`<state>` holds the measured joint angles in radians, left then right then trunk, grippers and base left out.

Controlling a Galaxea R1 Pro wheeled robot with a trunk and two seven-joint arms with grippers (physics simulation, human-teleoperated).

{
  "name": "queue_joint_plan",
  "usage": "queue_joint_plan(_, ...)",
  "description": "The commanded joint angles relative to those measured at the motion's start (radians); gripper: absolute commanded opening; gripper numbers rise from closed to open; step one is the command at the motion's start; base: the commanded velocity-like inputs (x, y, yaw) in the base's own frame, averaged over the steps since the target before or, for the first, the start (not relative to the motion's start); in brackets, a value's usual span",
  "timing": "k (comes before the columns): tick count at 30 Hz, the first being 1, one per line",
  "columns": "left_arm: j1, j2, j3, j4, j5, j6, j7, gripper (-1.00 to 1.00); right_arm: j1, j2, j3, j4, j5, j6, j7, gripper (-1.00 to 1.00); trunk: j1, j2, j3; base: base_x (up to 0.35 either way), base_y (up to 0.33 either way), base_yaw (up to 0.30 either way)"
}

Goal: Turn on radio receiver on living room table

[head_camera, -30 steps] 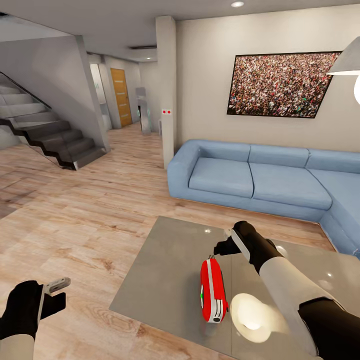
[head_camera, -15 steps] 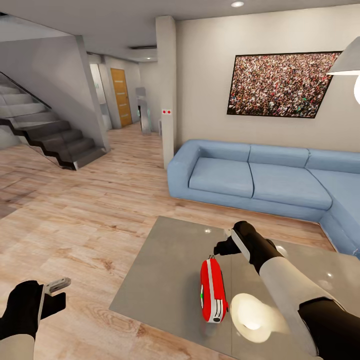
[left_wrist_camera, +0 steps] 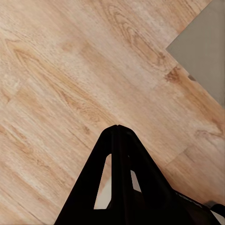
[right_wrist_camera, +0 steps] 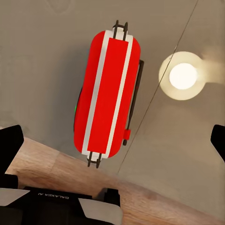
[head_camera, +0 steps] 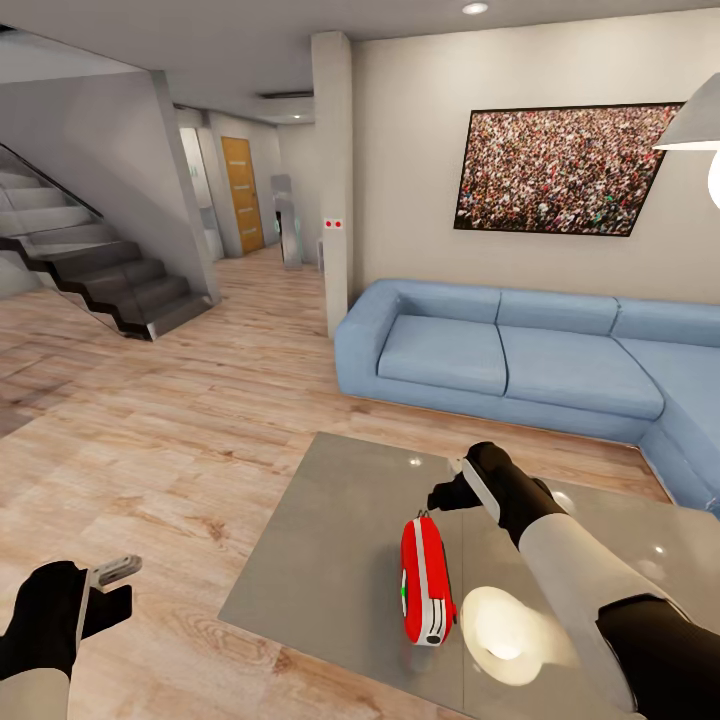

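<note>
Head view, left side: staircase (head_camera: 110,275) with dark treads rises against the grey wall; a wooden door (head_camera: 242,193) stands down the hallway behind it. Light wood plank floor (head_camera: 170,420) covers the living room.

Left gripper (head_camera: 110,590) hangs low over the floor, well apart from the coffee table's left edge. In the left wrist view its black fingers (left_wrist_camera: 123,154) meet at a single tip, so the jaws are together with nothing between them; a grey corner of the table (left_wrist_camera: 206,51) shows beyond.

Centre: white pillar (head_camera: 332,180), then the blue L-shaped sofa (head_camera: 520,365) along the far wall under the crowd-photo picture (head_camera: 560,170).

The coffee table (head_camera: 320,560) has a grey reflective top. The radio receiver (head_camera: 427,582) stands on its narrow side near the table's front edge, roughly midway along it, red with a white band running its length. A bright lamp reflection (head_camera: 505,622) lies on the tabletop just beside it to the right.

Right gripper (head_camera: 448,490) hovers above the table, behind the radio receiver and not touching it. In the right wrist view the black fingertips (right_wrist_camera: 10,143) sit at opposite picture edges, jaws wide apart, with the radio receiver (right_wrist_camera: 108,93) between and below them.

Far right: white pendant lamp (head_camera: 695,125) at the upper corner.
</note>
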<state>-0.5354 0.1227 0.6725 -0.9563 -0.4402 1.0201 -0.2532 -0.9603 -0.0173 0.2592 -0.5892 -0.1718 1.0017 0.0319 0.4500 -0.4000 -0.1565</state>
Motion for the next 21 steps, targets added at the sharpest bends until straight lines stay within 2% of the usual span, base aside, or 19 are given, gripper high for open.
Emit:
queue_joint_plan(1,0.000,0.000,0.000,0.000,0.000,0.000,0.000,-1.00,0.000,0.000,0.000,0.000,0.000,0.000,0.000,1.00,0.000,0.000,0.000,0.000,0.000,0.000)
queue_joint_plan(21,0.000,0.001,-0.001,0.001,-0.001,0.000,0.000,-1.00,0.000,0.000,0.002,-0.001,0.003,-0.002,-0.003,1.00,0.000,0.000,0.000,0.000,0.000,0.000)
